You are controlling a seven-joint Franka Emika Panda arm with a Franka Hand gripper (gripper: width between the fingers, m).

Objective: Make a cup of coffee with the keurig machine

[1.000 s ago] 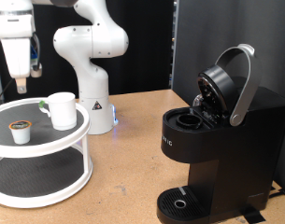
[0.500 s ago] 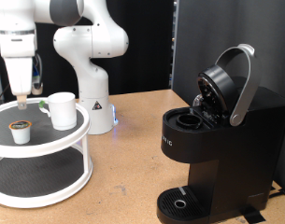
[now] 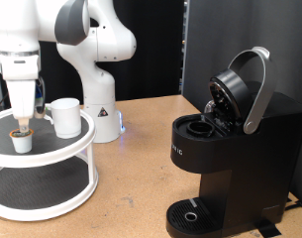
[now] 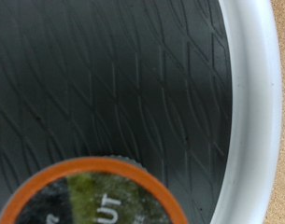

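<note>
Jaws of the gripper [image 3: 23, 123], opening not discernible, hang directly over a small white coffee pod [image 3: 23, 142] on a white two-tier round stand [image 3: 51, 178]. Plain white ceramic cup [image 3: 64, 116] just beside; boxy black keurig machine [image 3: 235, 159], lid raised, well apart on the wooden counter [image 3: 141, 169].

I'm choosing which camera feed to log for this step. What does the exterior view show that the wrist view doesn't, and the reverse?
Only the exterior view shows the gripper low over the coffee pod, the cup beside it, the open keurig machine on that view's right, and the white arm base.

Only the wrist view shows the pod's orange rim and partial lettering on its top, close up; no jaws show there.

Both show the pod and the white-rimmed stand with its dark mat.
</note>
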